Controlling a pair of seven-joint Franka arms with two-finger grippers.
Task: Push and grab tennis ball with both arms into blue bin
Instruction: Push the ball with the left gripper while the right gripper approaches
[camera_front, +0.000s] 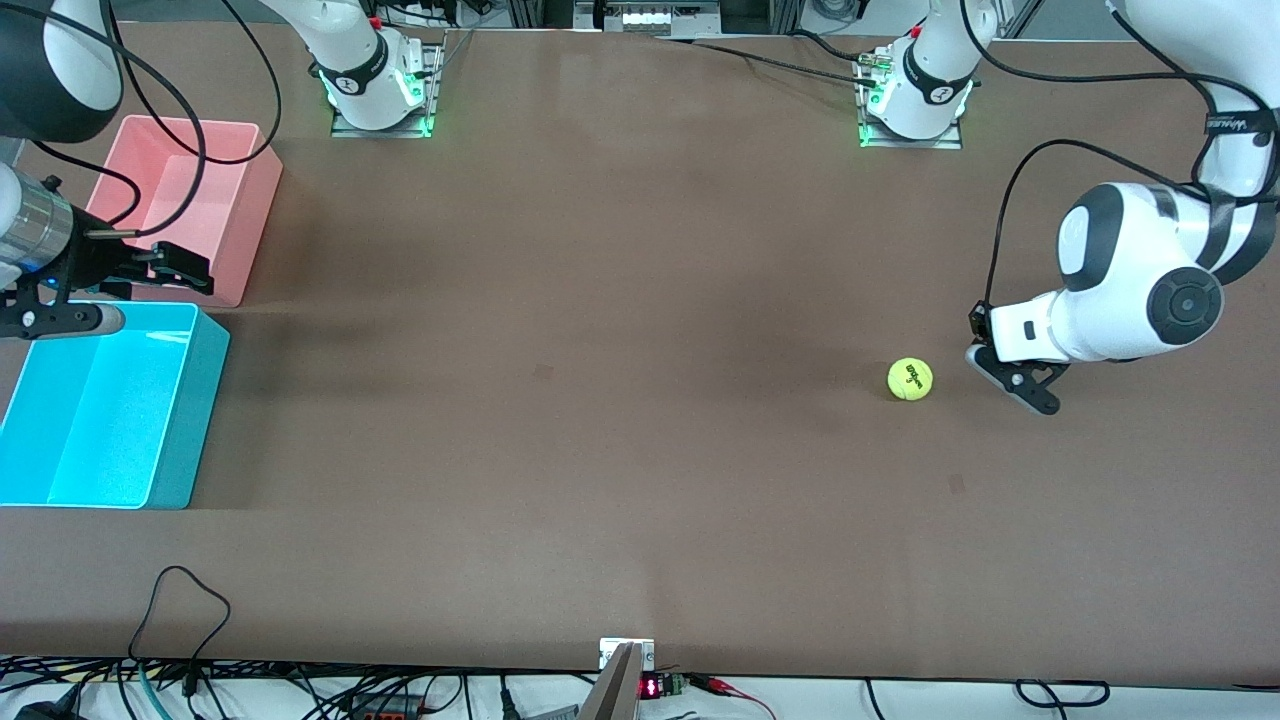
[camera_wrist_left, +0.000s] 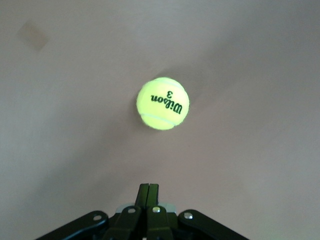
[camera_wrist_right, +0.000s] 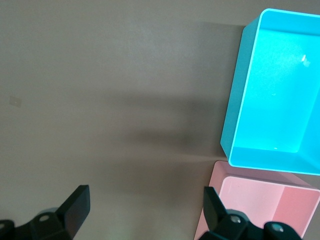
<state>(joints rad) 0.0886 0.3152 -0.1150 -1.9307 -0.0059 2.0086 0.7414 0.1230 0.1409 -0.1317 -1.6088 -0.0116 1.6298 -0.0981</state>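
Worktop (camera_front: 600, 300) is bare brown, cables along its edges. I see the blue bin (camera_front: 100, 420) empty beside the pink bin (camera_front: 190, 200); everything is left to do. My right claw (camera_front: 150, 270) waits spread wide over them. My left claw (camera_front: 1010, 380), pinched together, is moving in the air, short of the tennis ball (camera_front: 910, 379), well apart from the bins.

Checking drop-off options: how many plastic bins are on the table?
2: the blue bin and the pink bin just farther from the front camera, both at the right arm's end.
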